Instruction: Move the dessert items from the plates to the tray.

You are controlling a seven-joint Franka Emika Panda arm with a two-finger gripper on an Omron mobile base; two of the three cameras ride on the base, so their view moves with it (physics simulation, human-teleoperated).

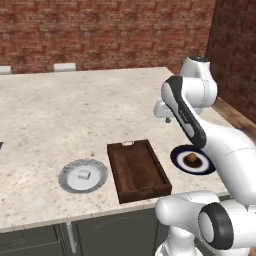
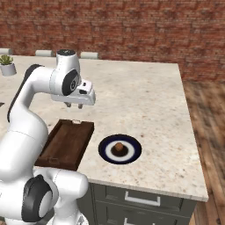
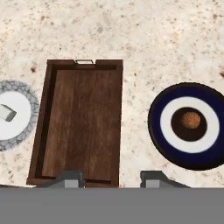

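- While the gripper (image 2: 74,105) hangs high above the marble counter (image 1: 60,115), over the right side of the wooden tray (image 1: 138,170), its two fingertips (image 3: 70,178) stand a moderate gap apart with nothing between them.
- From the left base view, the tray sits near the counter's front edge, with small metal handles at its short ends and nothing inside it.
- Left of the tray lies the grey ribbed plate (image 1: 83,176), carrying the white cube (image 1: 83,175) at its middle.
- Right of the tray lies the blue-rimmed plate (image 2: 120,149), with the brown ball (image 2: 118,146) on its dark centre.
- Both plates sit just beside the tray without touching it.
- At the far left of the counter in the right base view stands a small potted plant (image 2: 6,64).
- Behind the counter runs a red brick wall (image 1: 100,30).
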